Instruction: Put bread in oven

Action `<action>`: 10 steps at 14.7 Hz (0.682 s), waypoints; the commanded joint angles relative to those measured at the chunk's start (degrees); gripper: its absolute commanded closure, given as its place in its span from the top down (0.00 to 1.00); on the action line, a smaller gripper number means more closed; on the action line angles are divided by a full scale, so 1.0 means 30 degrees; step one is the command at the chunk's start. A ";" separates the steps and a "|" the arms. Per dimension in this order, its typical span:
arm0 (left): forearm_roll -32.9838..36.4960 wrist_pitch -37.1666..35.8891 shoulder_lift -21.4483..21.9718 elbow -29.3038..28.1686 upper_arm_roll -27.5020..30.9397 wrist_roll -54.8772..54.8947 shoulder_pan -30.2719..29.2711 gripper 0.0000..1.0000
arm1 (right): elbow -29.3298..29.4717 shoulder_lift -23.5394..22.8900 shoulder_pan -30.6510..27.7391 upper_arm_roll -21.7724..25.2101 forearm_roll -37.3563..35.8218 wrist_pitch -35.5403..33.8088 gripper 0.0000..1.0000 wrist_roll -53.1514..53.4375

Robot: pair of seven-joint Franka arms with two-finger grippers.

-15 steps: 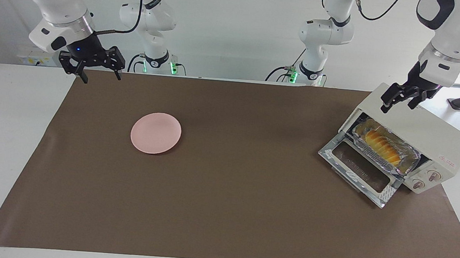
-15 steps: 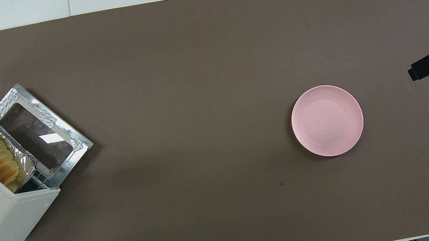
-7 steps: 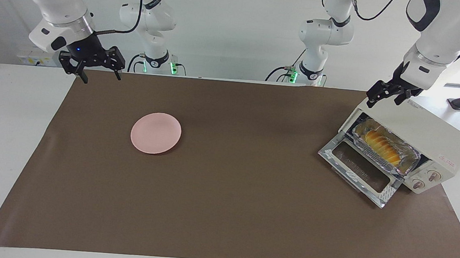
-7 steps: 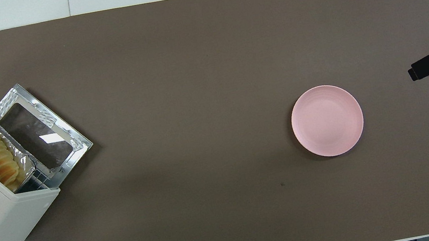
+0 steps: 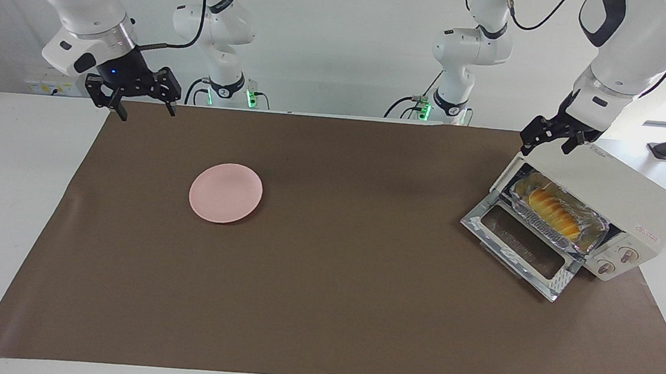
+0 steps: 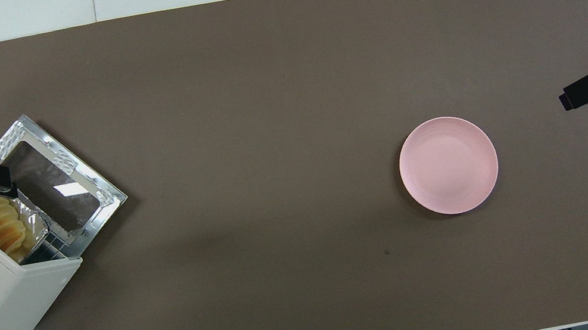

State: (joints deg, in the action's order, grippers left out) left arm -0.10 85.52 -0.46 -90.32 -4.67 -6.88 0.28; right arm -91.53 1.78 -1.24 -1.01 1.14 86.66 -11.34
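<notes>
A: Left gripper, black, two-fingered: fingers apart, holding nothing, up in the air over the top front corner of the boxy cream-white toaster oven.
B: And the other one?
A: Right gripper, also black, fingers spread and empty, waiting above the brown paper mat at about 11 o'clock in the facing view.
B: Bread?
A: The small ridged yellow-orange loaf lies in a crinkled silver foil tray inside the oven, at 3 o'clock. Its long axis runs along the oven's width, parallel to the open front.
B: Door?
A: The glass drop-down door is let down flat in front of the oven, its foil-wrapped frame pointing out toward the mat's middle.
B: Room to move?
A: Wide bare mat between oven and the round pink plate, which sits toward the right arm's end, well apart.
B: Writing?
A: A small red-marked label above the two knobs; unreadable.
</notes>
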 commanded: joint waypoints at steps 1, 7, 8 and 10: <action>-0.0406 0.0261 0.0094 -0.0129 -0.0200 0.0417 -0.0270 1.00 | -0.0456 0.0461 -0.0173 -0.0072 0.0177 -0.0147 1.00 0.0206; -0.0435 0.0937 0.0181 -0.0391 -0.0229 0.0825 -0.0240 1.00 | -0.0456 0.0461 -0.0173 -0.0072 0.0177 -0.0147 1.00 0.0206; -0.0435 0.0995 0.0153 -0.0305 -0.0229 0.1117 -0.0240 1.00 | -0.0456 0.0461 -0.0173 -0.0072 0.0177 -0.0147 1.00 0.0206; -0.0464 0.1025 0.0065 -0.0100 -0.0229 0.1178 -0.0240 1.00 | -0.0456 0.0461 -0.0173 -0.0072 0.0177 -0.0147 1.00 0.0235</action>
State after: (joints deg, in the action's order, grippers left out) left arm -0.35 87.47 -0.48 -90.35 -4.96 -4.67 0.28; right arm -91.53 1.78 -1.24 -1.01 1.14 86.66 -11.34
